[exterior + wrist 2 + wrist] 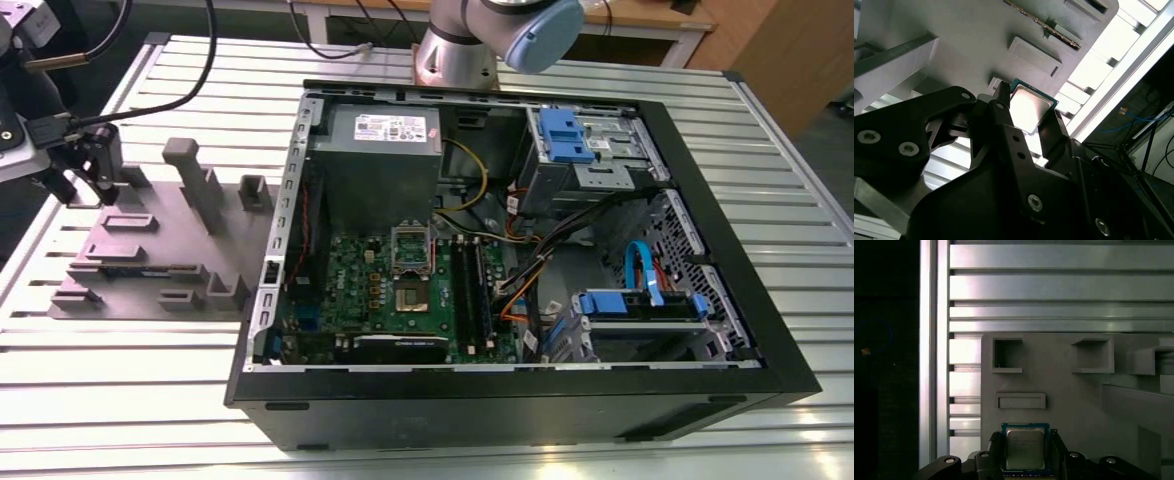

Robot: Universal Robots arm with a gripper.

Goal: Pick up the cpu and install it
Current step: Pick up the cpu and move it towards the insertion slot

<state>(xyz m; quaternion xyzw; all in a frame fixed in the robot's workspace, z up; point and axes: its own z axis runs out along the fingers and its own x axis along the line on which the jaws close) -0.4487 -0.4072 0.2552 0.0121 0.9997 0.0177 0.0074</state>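
Closest to the wrist cameras, the gripper has its two black fingers drawn in against opposite edges of the cpu, so the jaws are closed on the chip, one finger on each side of it; its silver-grey top faces the first wrist camera, with a thin bluish-green rim around it (in the second wrist view the same metal face catches a bright glare between the fingers). Whether the chip rests on the surface beneath it or is raised a little off it, I cannot tell. Directly behind it lies the grey fixture block, with a shallow rectangular recess near the chip and two deeper square pockets beyond that. Past the block run the ribbed aluminium slats of the table. In the exterior view the gripper hangs over the block's far end at the exterior view's left, well apart from the open computer case lying on its side in the middle of the table. Inside the case are the green motherboard, the grey power supply above it, and blue drive brackets, with the arm's base standing behind the case
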